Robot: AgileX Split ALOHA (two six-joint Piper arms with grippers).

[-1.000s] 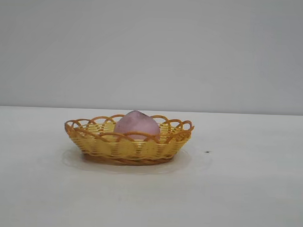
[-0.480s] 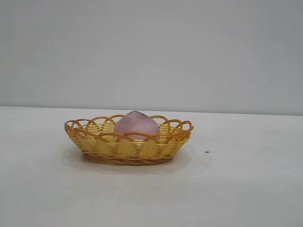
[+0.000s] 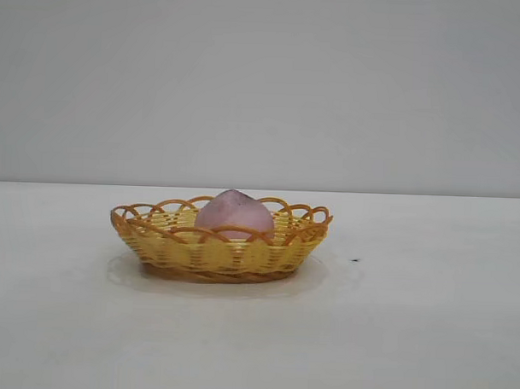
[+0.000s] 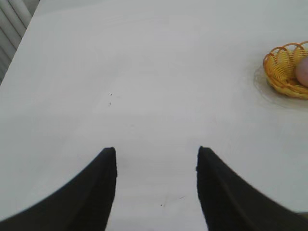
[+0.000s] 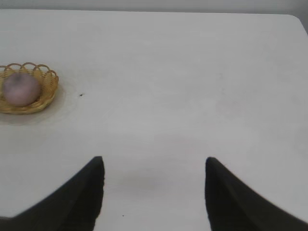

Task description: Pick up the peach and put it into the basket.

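Note:
The pinkish-mauve peach [image 3: 234, 214] lies inside the yellow woven basket [image 3: 198, 252] with the orange looped rim, on the white table. The basket [image 4: 281, 72] and an edge of the peach [image 4: 303, 71] show at the border of the left wrist view. Both show in the right wrist view too, the peach [image 5: 20, 89] in the basket [image 5: 45, 91]. My left gripper [image 4: 156, 153] is open and empty above bare table, far from the basket. My right gripper [image 5: 154, 162] is open and empty, also far from the basket. Neither arm shows in the exterior view.
The white table [image 3: 409, 319] stretches around the basket. A small dark speck [image 3: 355, 260] lies to the basket's right. Pale slats [image 4: 12, 24] stand past the table's edge in the left wrist view.

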